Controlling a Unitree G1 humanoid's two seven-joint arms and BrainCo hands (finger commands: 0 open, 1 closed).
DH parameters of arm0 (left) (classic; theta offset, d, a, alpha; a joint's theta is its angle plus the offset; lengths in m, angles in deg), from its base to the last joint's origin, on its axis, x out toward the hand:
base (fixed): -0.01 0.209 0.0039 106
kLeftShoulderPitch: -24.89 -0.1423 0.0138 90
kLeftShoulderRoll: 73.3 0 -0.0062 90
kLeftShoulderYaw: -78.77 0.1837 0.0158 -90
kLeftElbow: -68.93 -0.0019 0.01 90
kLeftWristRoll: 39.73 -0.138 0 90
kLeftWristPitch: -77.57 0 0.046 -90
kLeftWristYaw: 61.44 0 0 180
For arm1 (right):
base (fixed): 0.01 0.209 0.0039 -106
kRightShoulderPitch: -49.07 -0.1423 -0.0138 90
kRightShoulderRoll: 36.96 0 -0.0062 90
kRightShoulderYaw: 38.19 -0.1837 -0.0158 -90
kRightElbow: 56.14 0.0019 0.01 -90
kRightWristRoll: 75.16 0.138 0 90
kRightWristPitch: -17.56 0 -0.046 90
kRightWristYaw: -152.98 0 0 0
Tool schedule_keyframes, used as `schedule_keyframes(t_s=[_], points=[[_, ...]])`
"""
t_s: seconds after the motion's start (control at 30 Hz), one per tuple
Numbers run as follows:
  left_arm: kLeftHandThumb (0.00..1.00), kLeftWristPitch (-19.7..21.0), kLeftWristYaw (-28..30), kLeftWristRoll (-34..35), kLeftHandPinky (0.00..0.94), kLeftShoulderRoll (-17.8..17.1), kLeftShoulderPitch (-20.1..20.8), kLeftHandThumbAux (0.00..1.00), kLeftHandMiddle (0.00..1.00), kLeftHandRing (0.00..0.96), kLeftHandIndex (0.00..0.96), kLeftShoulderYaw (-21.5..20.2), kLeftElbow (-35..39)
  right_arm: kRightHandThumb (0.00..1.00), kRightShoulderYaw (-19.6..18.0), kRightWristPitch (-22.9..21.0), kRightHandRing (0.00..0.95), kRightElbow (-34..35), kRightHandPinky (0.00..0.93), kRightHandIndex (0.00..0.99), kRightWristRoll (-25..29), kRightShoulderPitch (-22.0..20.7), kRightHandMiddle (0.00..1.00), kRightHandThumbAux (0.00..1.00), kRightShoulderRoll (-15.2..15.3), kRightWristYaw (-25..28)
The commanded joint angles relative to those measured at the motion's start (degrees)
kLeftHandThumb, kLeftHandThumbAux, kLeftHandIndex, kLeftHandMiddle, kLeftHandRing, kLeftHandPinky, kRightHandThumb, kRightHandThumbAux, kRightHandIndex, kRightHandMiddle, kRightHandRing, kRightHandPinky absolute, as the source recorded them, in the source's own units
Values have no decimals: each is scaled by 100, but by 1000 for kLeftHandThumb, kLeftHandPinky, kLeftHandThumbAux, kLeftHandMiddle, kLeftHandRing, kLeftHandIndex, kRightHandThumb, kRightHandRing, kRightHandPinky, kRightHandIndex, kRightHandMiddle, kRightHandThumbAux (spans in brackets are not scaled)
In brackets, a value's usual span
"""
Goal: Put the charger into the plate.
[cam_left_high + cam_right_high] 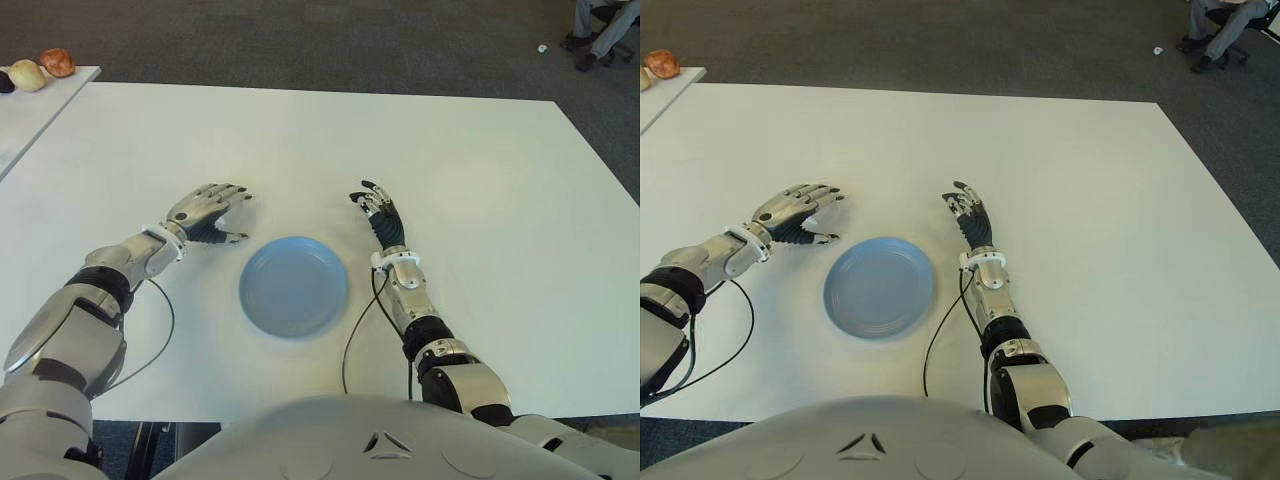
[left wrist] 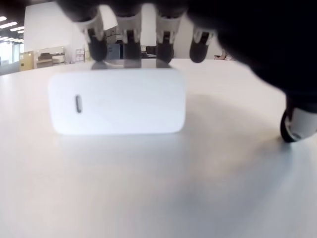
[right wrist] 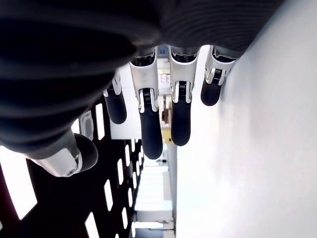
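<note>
White table (image 1: 480,180); blue plate (image 1: 294,286) near its front edge, empty. Left hand (image 1: 205,214) just left of the plate, fingers arched over the white charger (image 2: 117,101), not yet closed. Right hand (image 1: 380,215) idle, spread. Advice: pinch both long faces before lifting.

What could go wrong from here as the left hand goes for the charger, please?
1. The left hand arches over the white charger without gripping it; the smooth block may slide away on the table as the fingers close.
2. The plate lies close beside that hand, so a low carry could knock its rim.
</note>
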Motion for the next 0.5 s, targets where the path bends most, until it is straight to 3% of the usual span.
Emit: schedule_keyframes(t_s=[0.03, 0.5], points=[[143, 47, -22, -163, 0, 20, 6, 416, 0, 0, 0, 171, -285, 0, 0, -340, 263, -167, 87, 168, -15, 359, 358, 509, 59, -19], [106, 245, -373, -150, 0, 65, 47, 380, 0, 0, 0, 295, -520, 0, 1, -395, 243, -21, 62, 157, 24, 446, 339, 494, 66, 19]])
